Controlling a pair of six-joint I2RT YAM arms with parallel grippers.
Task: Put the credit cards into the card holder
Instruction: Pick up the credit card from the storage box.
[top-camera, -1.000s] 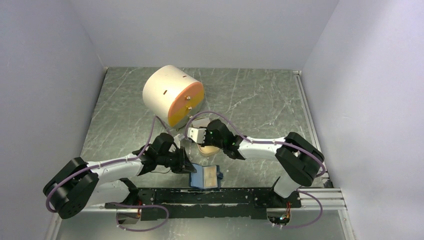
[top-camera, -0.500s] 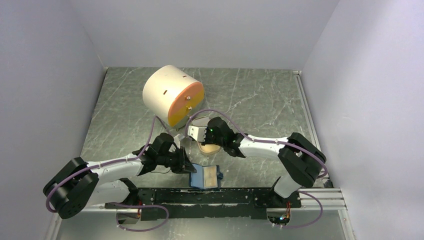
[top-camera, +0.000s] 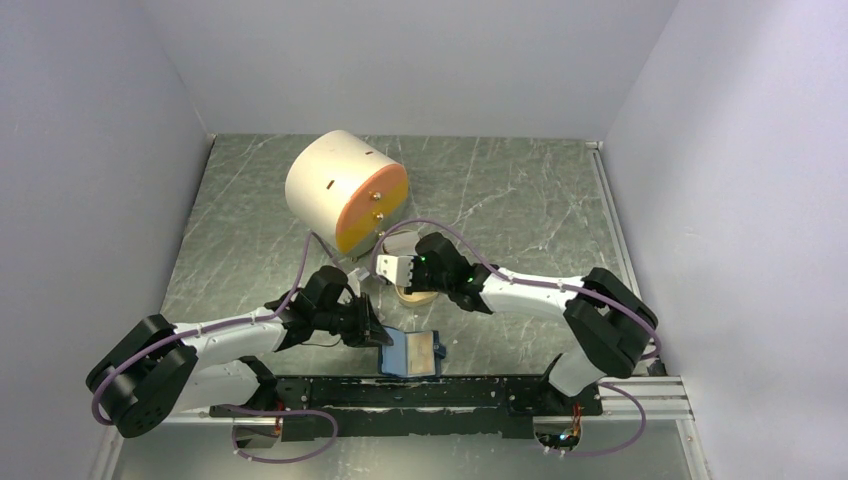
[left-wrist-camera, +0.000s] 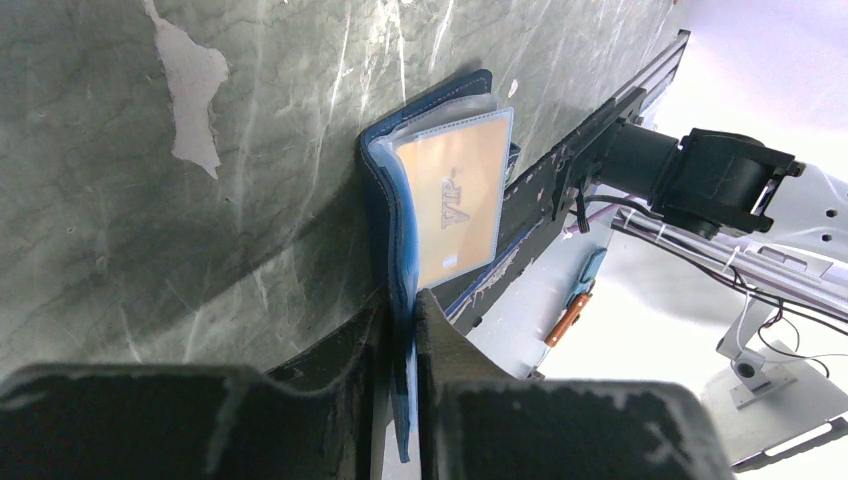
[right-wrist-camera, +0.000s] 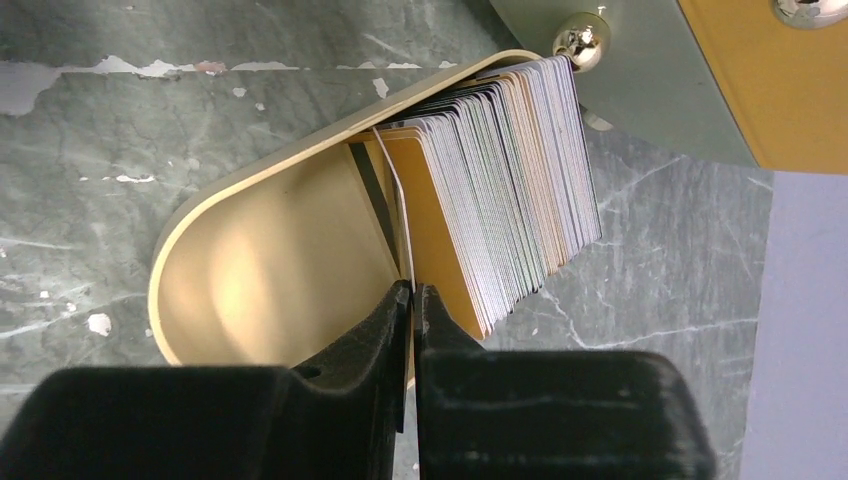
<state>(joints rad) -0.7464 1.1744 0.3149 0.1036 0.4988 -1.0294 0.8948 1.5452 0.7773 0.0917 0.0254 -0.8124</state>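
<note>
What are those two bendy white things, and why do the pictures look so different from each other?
They are two robot arms, bolted at the table's near edge. One picture looks down from above. The other two come from small cameras on each arm's wrist, so you see its black fingers close up. On the grey marbled table are a big cream cylinder with an orange face, a tan oval dish holding a stack of thin whitish credit cards, and a dark blue folding card holder. The left gripper pinches the holder's flap. The right gripper is closed on one thin card at the stack's edge.
</note>
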